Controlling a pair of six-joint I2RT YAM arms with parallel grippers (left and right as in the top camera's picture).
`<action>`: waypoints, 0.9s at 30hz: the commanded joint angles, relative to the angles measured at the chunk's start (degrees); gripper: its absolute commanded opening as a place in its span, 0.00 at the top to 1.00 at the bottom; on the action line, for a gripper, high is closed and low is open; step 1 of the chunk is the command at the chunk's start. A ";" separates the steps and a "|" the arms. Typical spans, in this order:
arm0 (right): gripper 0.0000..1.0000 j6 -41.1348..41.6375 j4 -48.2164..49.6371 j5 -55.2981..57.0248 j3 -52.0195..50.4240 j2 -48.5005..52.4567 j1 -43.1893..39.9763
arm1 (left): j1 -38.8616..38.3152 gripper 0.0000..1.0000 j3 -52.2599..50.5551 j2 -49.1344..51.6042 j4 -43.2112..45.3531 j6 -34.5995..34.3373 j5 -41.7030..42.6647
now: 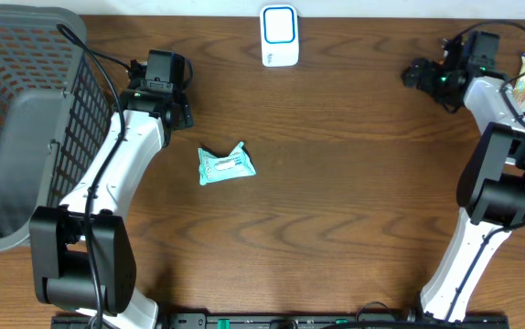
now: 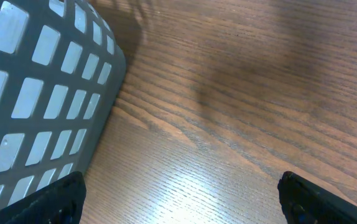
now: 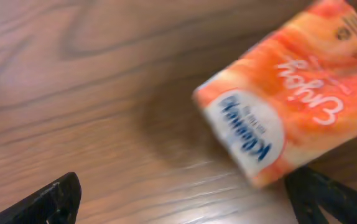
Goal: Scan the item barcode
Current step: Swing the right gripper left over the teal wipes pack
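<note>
Lying flat at mid-table, the teal packet point(image 1: 226, 165) sat well apart from both arms. The left gripper point(image 2: 178, 202) was spread wide beside the basket point(image 2: 41, 93) and the right gripper point(image 3: 188, 199) spread wide too, holding nothing, with the orange tissue pack point(image 3: 284, 99) just ahead.

Open table point(image 1: 354, 164) at centre; basket point(image 1: 70, 119) along the left edge.

The counter point(image 1: 336, 183) is brown wood with clear grain and a soft sheen. At the left of the frame, the basket point(image 1: 25, 27) is matt grey plastic lattice. The teal packet point(image 1: 226, 165) is crinkled, shiny film. The orange tissue pack point(image 3: 290, 93) has a glossy wrapper. The scanner point(image 1: 280, 37) looks like smooth white plastic.
</note>
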 commanded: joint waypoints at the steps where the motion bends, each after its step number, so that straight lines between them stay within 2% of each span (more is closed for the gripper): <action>1: 0.01 -0.15 -0.46 -0.44 0.04 -7.69 0.76 | 0.04 0.02 0.70 -0.24 -0.15 0.31 -0.76; 8: 0.01 0.44 -4.37 6.21 0.04 -14.84 4.44 | 0.04 0.02 0.68 -0.24 -0.15 0.31 -0.76; 11: 0.01 0.44 -5.73 0.39 0.04 -16.52 6.67 | 0.04 0.02 0.70 -0.24 -0.15 0.31 -0.76; 15: 0.01 0.39 -6.27 -18.14 0.02 -16.46 10.21 | 0.04 0.02 0.68 -0.24 -0.15 0.31 -0.76; 16: 0.04 0.37 -6.25 -20.13 0.02 -16.22 11.19 | 0.04 0.02 0.68 -0.24 -0.15 0.31 -0.76; 18: 0.11 0.35 -6.47 -20.74 0.02 -15.56 13.90 | 0.04 0.02 0.70 -0.24 -0.15 0.31 -0.76; 27: 0.08 -4.76 -7.61 -19.93 -0.42 -10.12 26.27 | 0.04 0.02 0.70 -0.24 -0.15 0.31 -0.76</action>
